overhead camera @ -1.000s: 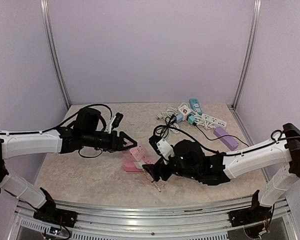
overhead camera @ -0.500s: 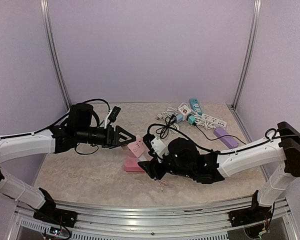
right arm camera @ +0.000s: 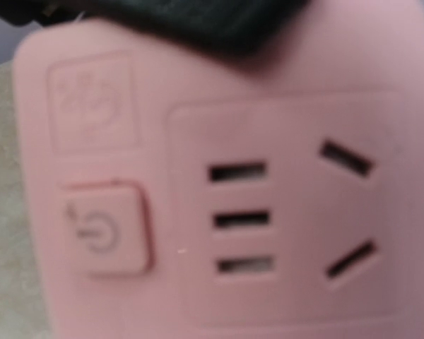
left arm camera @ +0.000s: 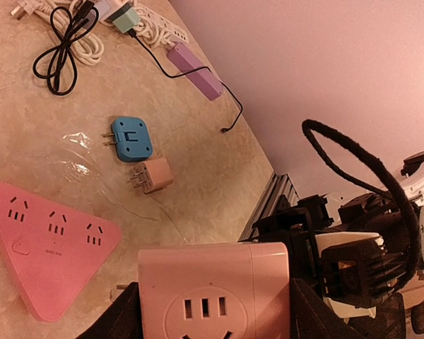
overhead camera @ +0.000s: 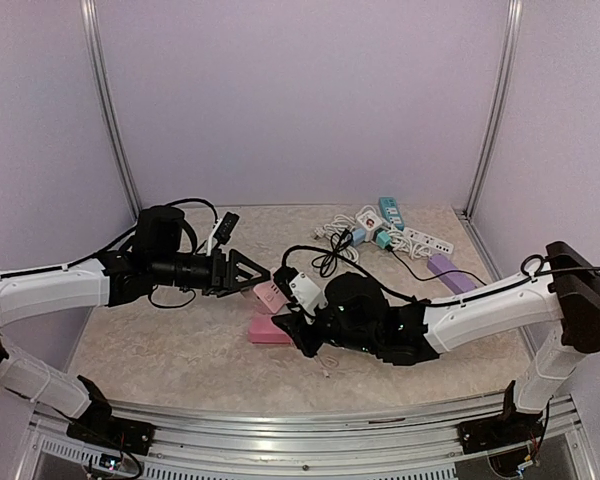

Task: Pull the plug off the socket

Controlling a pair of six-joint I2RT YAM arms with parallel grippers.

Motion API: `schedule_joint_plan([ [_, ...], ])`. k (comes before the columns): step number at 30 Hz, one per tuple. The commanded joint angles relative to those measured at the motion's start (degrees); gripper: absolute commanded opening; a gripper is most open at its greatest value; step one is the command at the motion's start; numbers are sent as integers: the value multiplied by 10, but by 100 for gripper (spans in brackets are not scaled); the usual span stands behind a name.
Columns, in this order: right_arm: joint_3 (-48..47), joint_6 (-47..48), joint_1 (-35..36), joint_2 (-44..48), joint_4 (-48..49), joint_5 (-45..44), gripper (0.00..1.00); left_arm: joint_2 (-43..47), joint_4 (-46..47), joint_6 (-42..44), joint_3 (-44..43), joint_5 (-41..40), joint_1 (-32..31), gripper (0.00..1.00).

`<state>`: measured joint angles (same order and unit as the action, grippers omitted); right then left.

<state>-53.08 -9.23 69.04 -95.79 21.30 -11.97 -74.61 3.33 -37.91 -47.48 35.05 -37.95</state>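
Note:
A pink cube plug (overhead camera: 268, 296) with a power button and socket slots hangs above the table, and my left gripper (overhead camera: 260, 279) is shut on it. In the left wrist view the cube (left arm camera: 212, 289) sits between the two dark fingers (left arm camera: 127, 314), with a metal prong showing at its lower left. The pink triangular socket strip (overhead camera: 268, 331) lies flat on the table below it (left arm camera: 49, 247). My right gripper (overhead camera: 292, 325) is right up against the cube from the right. The cube's face (right arm camera: 219, 212) fills the right wrist view, and that gripper's fingers do not show there.
A blue adapter (left arm camera: 131, 136) and a small peach adapter (left arm camera: 152, 174) lie on the table beyond the pink strip. At the back right are a black cable coil (overhead camera: 325, 262), white power strips (overhead camera: 425, 240), a teal strip (overhead camera: 390, 212) and a purple strip (overhead camera: 450, 275).
My left gripper has lifted the pink cube up and away from the pink triangular strip. The right arm has swung left and closed in on the cube.

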Motion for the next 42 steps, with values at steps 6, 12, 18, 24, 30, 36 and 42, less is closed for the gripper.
schedule_joint_plan([
  [6,-18,14,3,-2,-6,11,0,3,3,20,-10,23,1,43],
  [12,-39,45,20,-3,-45,6,0,-5,-18,34,-23,30,11,43],
  [18,-55,68,35,-8,-76,-3,0,-14,-29,45,-32,39,18,43],
  [24,-62,70,42,-10,-83,-10,0,-16,-29,47,-35,39,22,43],
  [30,-56,26,42,-1,-75,-73,0,-8,-21,47,-24,16,23,42],
  [36,-51,-24,35,8,-75,-93,0,20,-5,33,1,-12,34,42],
  [42,-54,-51,26,4,-79,-83,0,38,4,28,10,-6,38,43],
])
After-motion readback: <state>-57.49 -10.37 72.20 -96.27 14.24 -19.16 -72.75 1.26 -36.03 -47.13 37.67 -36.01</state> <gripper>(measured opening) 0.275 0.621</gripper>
